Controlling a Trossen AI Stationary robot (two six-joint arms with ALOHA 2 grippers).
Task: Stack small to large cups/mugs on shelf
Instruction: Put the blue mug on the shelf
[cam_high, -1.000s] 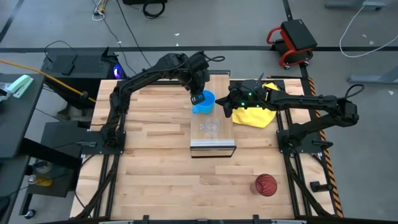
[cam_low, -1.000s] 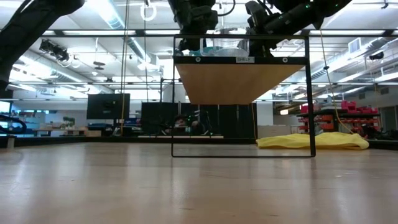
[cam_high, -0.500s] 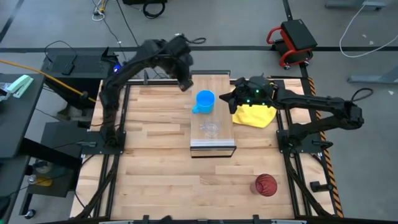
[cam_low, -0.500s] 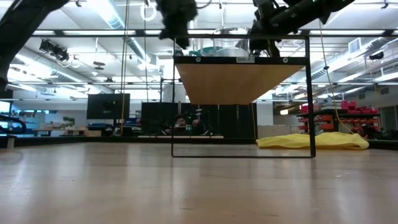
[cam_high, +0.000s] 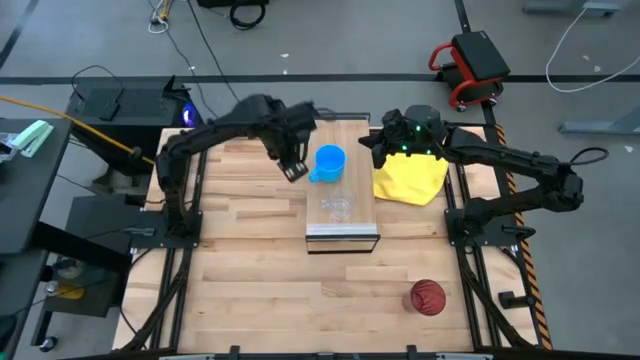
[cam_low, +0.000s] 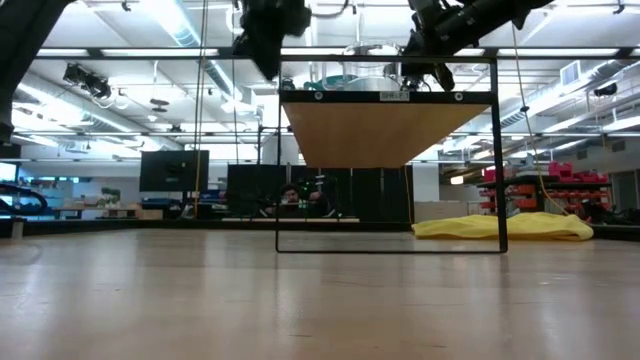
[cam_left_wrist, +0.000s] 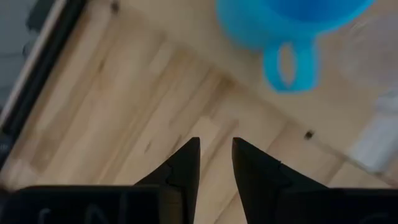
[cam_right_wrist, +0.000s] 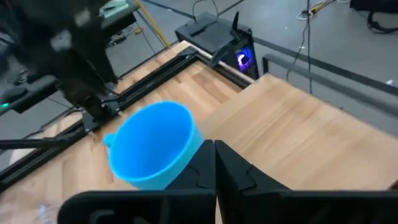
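The bright blue mug (cam_high: 329, 162) stands upright on the far part of the light-wood shelf (cam_high: 358, 215), with its handle toward the table's left. The small clear glass cup (cam_high: 338, 207) stands on the shelf nearer to me. The dark red tumbler (cam_high: 427, 297) sits on the table near the right front corner. My left gripper (cam_high: 297, 172) hangs just left of the mug's handle (cam_left_wrist: 289, 65), and in the left wrist view it (cam_left_wrist: 216, 144) is slightly open and holds nothing. My right gripper (cam_high: 368, 150) is shut and stands just right of the mug (cam_right_wrist: 155, 143).
A yellow cloth (cam_high: 410, 178) lies on the table to the right of the shelf, under the right arm. In the low view the shelf board (cam_low: 380, 130) stands high on its dark frame. Bare wooden tabletop lies left of the shelf and in front of it.
My left gripper has come off the blue mug. It swung up toward the table's far left, then came back to just left of the handle. The mug has stayed upright on the shelf. My right gripper has moved a little toward the far edge.
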